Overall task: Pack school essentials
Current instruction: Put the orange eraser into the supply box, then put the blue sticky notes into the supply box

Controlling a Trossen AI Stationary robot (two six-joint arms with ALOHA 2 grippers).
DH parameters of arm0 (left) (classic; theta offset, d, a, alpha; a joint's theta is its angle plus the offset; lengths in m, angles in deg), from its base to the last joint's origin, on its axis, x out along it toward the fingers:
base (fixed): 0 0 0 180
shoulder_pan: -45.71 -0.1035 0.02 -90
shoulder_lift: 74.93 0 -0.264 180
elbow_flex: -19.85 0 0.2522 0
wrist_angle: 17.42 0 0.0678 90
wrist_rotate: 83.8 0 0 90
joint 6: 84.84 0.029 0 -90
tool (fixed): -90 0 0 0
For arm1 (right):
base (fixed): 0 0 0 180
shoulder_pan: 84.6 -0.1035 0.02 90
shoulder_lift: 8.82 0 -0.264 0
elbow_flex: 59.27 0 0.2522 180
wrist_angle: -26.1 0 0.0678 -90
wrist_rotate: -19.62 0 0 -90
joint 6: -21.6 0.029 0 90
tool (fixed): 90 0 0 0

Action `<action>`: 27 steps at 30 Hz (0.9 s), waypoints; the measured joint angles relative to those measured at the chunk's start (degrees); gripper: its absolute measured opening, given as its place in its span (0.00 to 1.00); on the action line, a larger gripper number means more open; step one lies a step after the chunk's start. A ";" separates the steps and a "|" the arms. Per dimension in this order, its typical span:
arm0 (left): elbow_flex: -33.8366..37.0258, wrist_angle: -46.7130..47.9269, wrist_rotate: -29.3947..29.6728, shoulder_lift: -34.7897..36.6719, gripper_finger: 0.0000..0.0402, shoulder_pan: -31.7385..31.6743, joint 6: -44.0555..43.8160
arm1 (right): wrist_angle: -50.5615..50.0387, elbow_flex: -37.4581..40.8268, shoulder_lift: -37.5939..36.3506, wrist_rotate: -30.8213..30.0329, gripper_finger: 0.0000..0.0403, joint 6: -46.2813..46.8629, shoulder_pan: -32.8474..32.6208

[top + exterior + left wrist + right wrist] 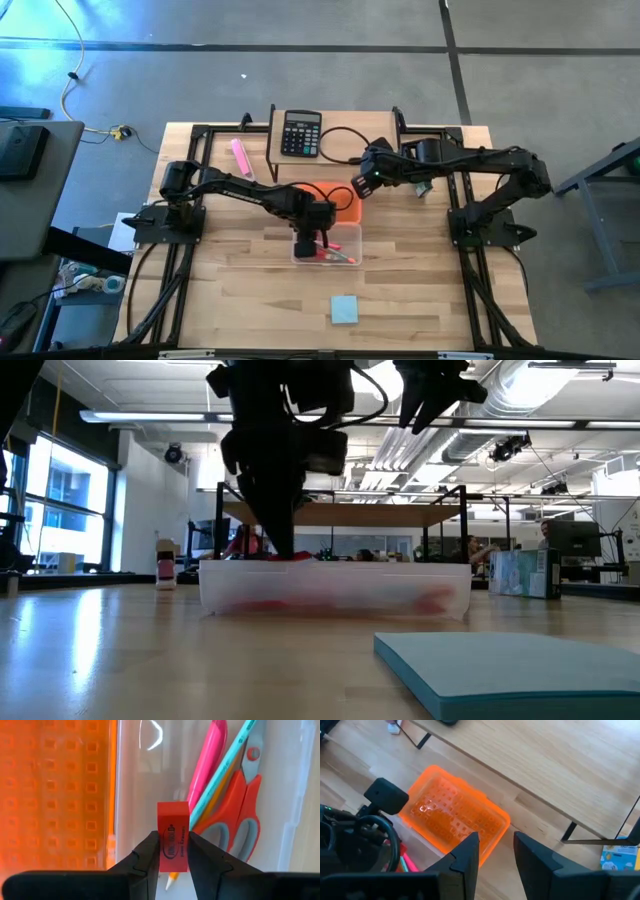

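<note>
My left gripper (174, 845) points down into the clear plastic box (357, 235), shut on a small red eraser (173, 820). In the box lie red-handled scissors (240, 815), a pink pen (207, 765) and a light-blue pencil (225, 765), with an orange one under them. The box's orange lid (345, 205) lies on the table at its far side. My right gripper (496, 847) hovers open above that lid (455, 815), touching nothing. The light-blue sticky-note pad (344, 309) lies flat near the table's near edge. My left gripper pinches the red eraser by its two long sides (165, 851), one finger on each. The fingers come from above, pointing down. The eraser's free end (173, 810) sticks out past the fingertips toward the box floor; whether it touches the floor I cannot tell.
A black calculator (300, 132) and a pink marker (241, 158) lie near the table's far edge, beside a black frame. A small pack (425, 188) shows under my right arm. Bare wood lies around the pad (520, 670) at the near side.
</note>
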 joint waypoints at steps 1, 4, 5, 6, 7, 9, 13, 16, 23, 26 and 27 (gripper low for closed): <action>-0.01 -0.25 -0.01 0.00 0.21 0.02 0.00 | -0.02 0.00 0.00 0.00 0.28 0.55 -0.17; -0.04 -0.50 0.00 0.02 0.25 0.02 0.02 | -0.04 0.02 0.00 0.25 0.28 0.62 -0.86; -0.04 -0.49 -0.01 0.02 0.27 0.02 0.02 | -0.04 0.02 0.00 0.72 0.28 0.62 -1.13; -0.04 -0.51 -0.01 0.02 0.29 0.02 0.01 | -0.05 0.02 0.00 0.93 0.28 0.72 -1.44; -0.04 -0.51 0.00 0.02 0.31 0.02 0.00 | -0.06 0.02 0.00 1.14 0.28 0.92 -1.72; -0.04 -0.50 0.01 0.02 0.35 0.00 -0.01 | -0.13 0.04 0.00 1.51 0.28 1.48 -2.57; -0.04 -0.43 0.05 0.02 0.44 0.00 -0.02 | -1.02 0.04 0.00 1.54 0.28 2.67 -4.70; -0.86 1.34 0.05 0.02 0.49 -0.09 -0.28 | -1.89 0.04 0.00 1.55 0.28 3.69 -6.43; -4.69 8.35 0.49 0.24 0.52 -0.37 -1.05 | -3.81 0.04 0.00 1.97 0.28 7.98 -11.23; -5.27 10.87 0.49 1.19 0.52 -0.28 -1.01 | -3.94 0.03 0.00 2.82 0.28 9.84 -13.67; -5.25 11.84 0.49 1.80 0.52 -0.12 -1.07 | -3.95 0.04 0.00 3.03 0.28 10.41 -14.55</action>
